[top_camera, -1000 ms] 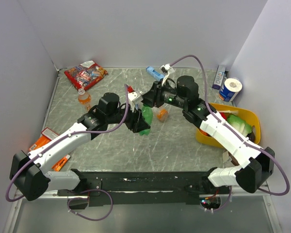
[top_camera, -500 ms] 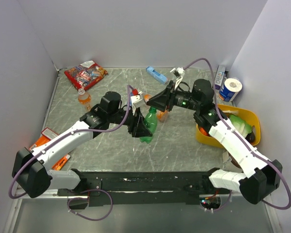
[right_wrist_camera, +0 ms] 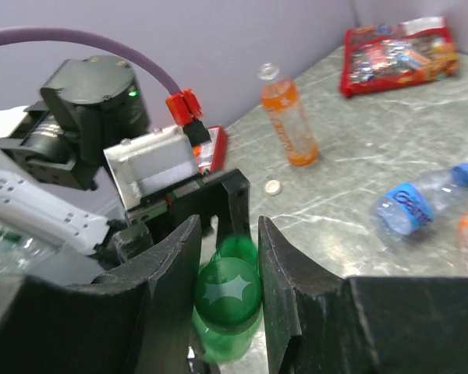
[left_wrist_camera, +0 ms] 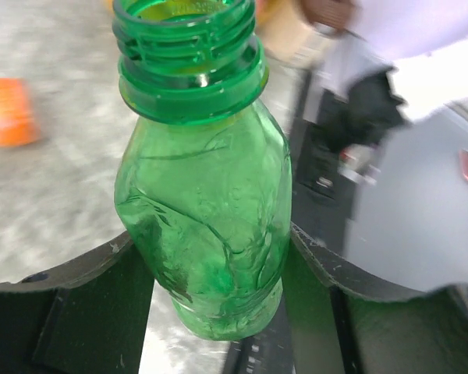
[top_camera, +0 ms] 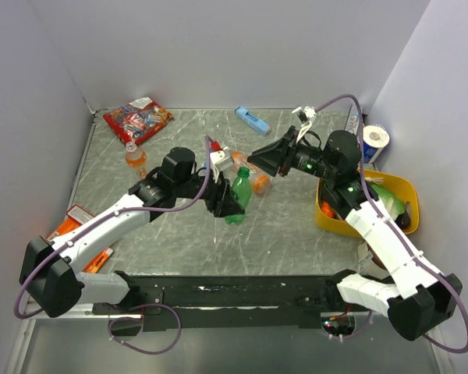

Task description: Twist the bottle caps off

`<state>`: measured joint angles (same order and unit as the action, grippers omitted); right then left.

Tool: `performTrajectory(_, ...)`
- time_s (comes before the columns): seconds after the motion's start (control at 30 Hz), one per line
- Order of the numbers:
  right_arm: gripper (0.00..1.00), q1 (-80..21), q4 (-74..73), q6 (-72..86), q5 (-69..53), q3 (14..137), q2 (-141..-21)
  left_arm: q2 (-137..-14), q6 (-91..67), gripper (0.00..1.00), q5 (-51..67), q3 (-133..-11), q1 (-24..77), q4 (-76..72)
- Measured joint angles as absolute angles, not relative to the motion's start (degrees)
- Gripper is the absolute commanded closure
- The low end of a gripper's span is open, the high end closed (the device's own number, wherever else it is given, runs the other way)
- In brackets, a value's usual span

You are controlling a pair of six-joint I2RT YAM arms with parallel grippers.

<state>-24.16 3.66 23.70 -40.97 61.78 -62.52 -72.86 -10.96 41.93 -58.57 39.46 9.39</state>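
right gripper (right_wrist_camera: 228, 294) is shown closed on a green cap (right_wrist_camera: 228, 285), which is pinched between its 2 dark fingers and held just above the green bottle (left_wrist_camera: 203, 156). left gripper (left_wrist_camera: 212, 234) is clamped round the lower body of that bottle, near the middle of the table (top_camera: 296, 234). the bottle's neck is bare and its threads are exposed, so this cap is judged to be off. whether the bottle's base rests on the table cannot be told.

a clear bottle (right_wrist_camera: 421, 204) with a blue label is seen lying on its side, its blue cap on. a lying orange bottle (top_camera: 260, 184) is just beside the green one. a standing orange bottle (right_wrist_camera: 288, 125) is farther off, near a red snack bag (right_wrist_camera: 398, 43).

several risks are judged from here:
- only the rim of the cap is gripped, so it could be dropped and could roll away.
- the thin green plastic looks dented where it is squeezed, so the bottle could buckle and slip out or tip over.
- if any liquid is left inside, it could be spilled through the open neck.
- the 2 lying bottles are close to both arms and could be knocked and sent rolling by a careless sweep.
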Motion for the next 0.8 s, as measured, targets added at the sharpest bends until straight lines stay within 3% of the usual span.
performTrajectory(0.27, 0.84, -22.44, -7.35, 18.15, -30.52, 62.30, -56.12, -63.00, -11.25, 0.60, 18.48, -57.06, 34.35, 9.06)
performTrajectory(0.43, 0.87, -22.85, -10.31, 16.64, -28.05, 63.70, -56.80, -54.87, -13.02, 0.59, 6.94, -56.42, 26.22, 6.52)
performTrajectory(0.6, 0.87, -32.32, -11.09, 16.40, -25.61, 65.45, -65.65, -52.27, -14.87, 0.59, -0.12, -55.88, 16.67, 5.23)
performTrajectory(0.8, 0.89, -45.76, -10.48, 15.46, -23.27, 72.99, -83.09, -51.46, -14.90, 0.58, -2.35, -54.94, 15.55, 5.23)
